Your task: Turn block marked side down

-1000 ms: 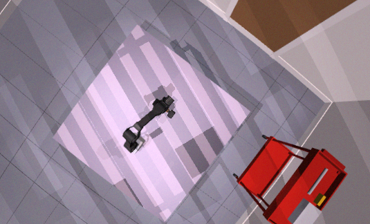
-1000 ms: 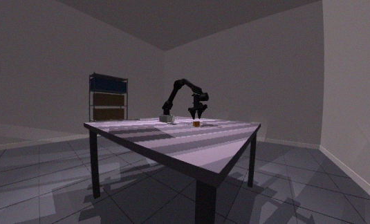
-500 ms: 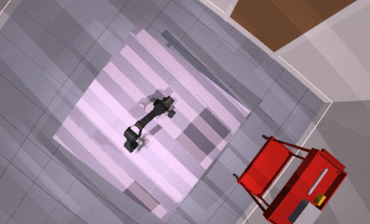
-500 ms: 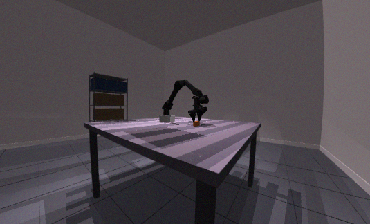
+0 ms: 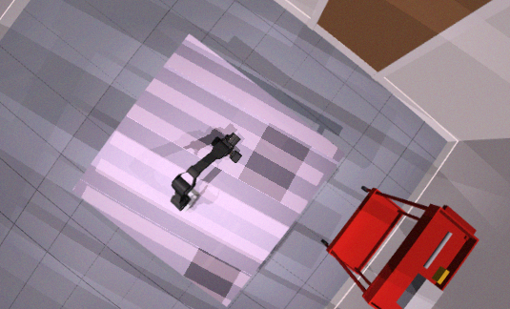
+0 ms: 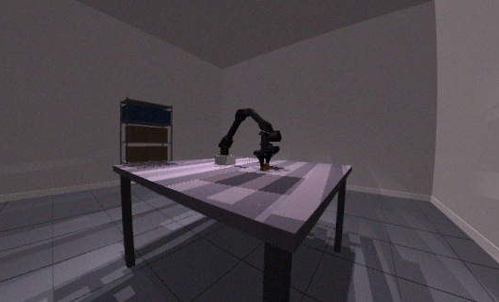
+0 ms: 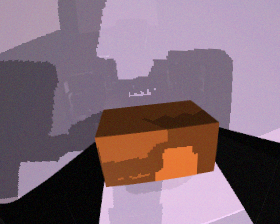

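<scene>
Wrist cam: orange blk [image 6: 265, 167] [image 7: 157, 152] btwn pincer [image 5: 229, 145] [image 6: 264, 163] [image 7: 155, 141] fingers, on tbl [image 5: 209, 229] [image 6: 242, 196] [image 7: 261, 75]; can't tell if gripped.

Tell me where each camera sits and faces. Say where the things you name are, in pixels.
Top: high overhead, facing down at the table [image 5: 266, 229] [image 6: 242, 214]; shows the arm [image 5: 204, 164] [image 6: 234, 128] and pincer [image 5: 234, 148] [image 6: 264, 166] [image 7: 155, 141].
Exterior: beyond a table corner, just above tabletop height, facing across it; shows the arm and pincer.
Wrist: on the arm, facing past the pincer's two dark fingers at the block [image 6: 266, 166] [image 7: 183, 162].
Exterior and wrist share the block.
</scene>
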